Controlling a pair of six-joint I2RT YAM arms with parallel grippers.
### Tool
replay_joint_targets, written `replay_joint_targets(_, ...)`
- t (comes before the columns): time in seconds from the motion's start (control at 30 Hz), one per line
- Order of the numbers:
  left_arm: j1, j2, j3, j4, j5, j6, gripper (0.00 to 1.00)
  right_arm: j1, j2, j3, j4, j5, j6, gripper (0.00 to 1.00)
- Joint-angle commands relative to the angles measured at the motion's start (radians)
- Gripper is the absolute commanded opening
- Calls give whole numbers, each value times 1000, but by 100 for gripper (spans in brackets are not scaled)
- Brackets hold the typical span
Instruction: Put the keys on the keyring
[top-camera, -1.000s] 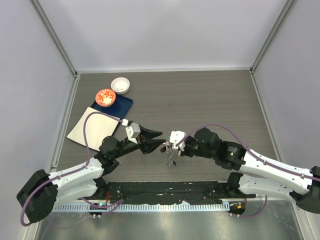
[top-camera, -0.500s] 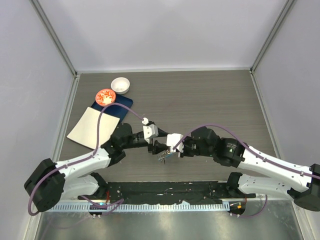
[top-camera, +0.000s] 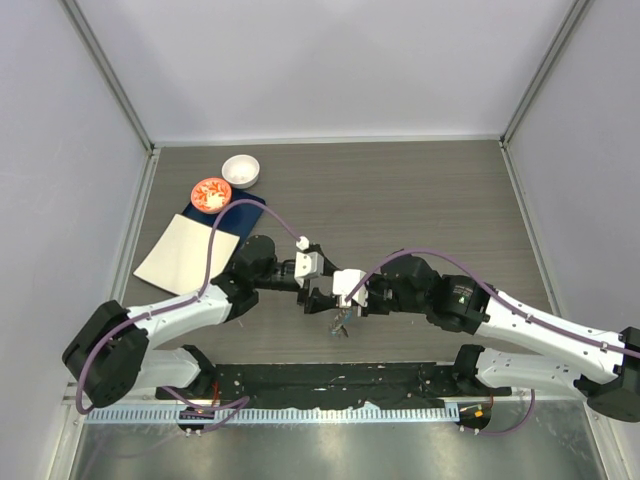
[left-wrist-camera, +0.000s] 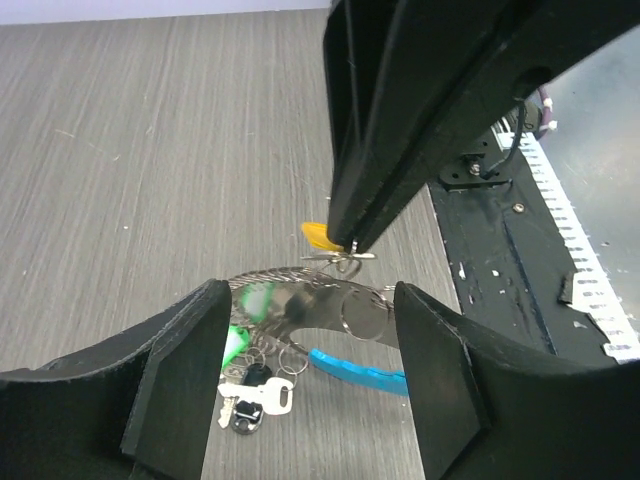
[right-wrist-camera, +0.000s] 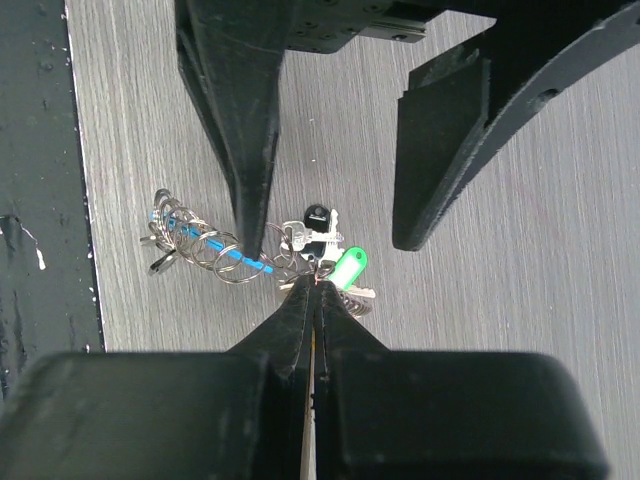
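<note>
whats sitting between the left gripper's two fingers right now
In the left wrist view, the grey beaded metal keyring with its blue plastic piece and small dark-headed keys fills that gap, and the right gripper pinches it from above.

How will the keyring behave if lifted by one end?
Probably floppy: the keyring sags in an arch below the right tool. Likely to swing and snag, since loose keys and a blue piece trail from it.

Grey wood-grain tabletop (top-camera: 400, 190) spread beneath and beyond the left gripper (top-camera: 320, 298), pale plain walls (top-camera: 330, 60) stood far ahead and off to either side, metal corner posts (top-camera: 110, 80) rose slanting, black base plate (top-camera: 340, 380) lay just behind, light was soft and even
</note>
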Motion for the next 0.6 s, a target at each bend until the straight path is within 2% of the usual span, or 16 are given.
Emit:
replay_joint_targets(0.0, 3, 5, -26, 83, 50, -19, 70, 5, -22, 45, 30, 29, -17, 1)
replay_joint_targets(0.17, 3, 25, 3, 85, 41, 5, 68, 5, -16, 51, 17, 9, -9, 1)
replay_joint_targets(0.47, 8, 91, 80, 48, 82, 37, 50, 5, -19, 56, 10, -8, -2, 1)
replay_joint_targets(0.57, 12, 97, 94, 41, 96, 48, 48, 5, -24, 55, 8, -11, -3, 1)
